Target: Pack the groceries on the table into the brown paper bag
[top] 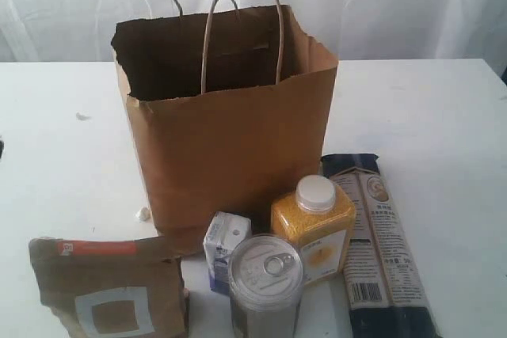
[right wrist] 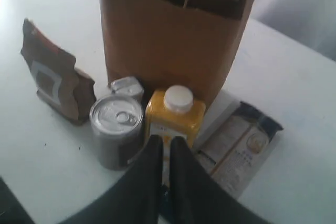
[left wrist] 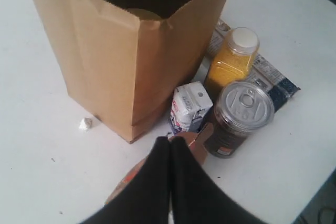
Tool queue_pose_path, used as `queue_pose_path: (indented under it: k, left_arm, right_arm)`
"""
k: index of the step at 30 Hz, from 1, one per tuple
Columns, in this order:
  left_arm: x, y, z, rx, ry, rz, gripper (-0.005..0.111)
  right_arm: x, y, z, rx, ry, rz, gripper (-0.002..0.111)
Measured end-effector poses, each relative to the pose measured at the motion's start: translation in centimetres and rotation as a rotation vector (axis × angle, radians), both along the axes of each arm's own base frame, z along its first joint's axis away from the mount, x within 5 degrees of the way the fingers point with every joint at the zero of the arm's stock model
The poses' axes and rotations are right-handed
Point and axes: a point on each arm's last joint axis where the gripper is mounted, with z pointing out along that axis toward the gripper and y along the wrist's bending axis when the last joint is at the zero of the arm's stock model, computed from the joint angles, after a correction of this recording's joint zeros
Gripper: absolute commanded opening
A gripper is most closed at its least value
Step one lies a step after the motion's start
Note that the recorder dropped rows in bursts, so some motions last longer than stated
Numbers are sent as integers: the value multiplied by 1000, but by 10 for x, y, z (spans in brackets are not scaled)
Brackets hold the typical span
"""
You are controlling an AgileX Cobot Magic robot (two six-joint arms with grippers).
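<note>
The brown paper bag (top: 230, 140) stands open on the white table (top: 444, 132). In front of it sit the kraft pouch (top: 111, 290), the small white-blue carton (top: 226, 244), the pull-tab can (top: 265, 279), the yellow white-capped bottle (top: 313, 227) and the dark pasta pack (top: 380, 251), which lies flat. I do not see the nut jar. Neither gripper shows in the exterior view. My left gripper (left wrist: 169, 142) is shut and empty above the pouch (left wrist: 191, 142), near the carton (left wrist: 189, 107) and can (left wrist: 241, 116). My right gripper (right wrist: 167, 142) is shut, hovering before the bottle (right wrist: 176, 114).
A small white scrap (top: 143, 213) lies by the bag's left front corner, and another (top: 82, 116) sits farther back on the left. A white curtain hangs behind the table. The groceries are packed close together at the front edge.
</note>
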Motion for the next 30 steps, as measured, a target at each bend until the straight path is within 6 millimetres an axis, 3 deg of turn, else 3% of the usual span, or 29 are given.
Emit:
queue_pose_path:
  k: [5,9,17,30]
  left_arm:
    - [-15,14,-65,-112,-73,120,0]
    - [-14,15,-86,-117,-55,147,0]
    - [-15,15,-91,-109,-41,146,0]
    - [-15,15,-95,-104,-32,148,0]
  right_arm:
    - [-6,2,-33,-10,104,32,5]
    - [-17,1,-44,10,110,55,5]
    - [-38,-3,-61,46,57,71,5]
    - [-43,-3,-65,48,80,96,5]
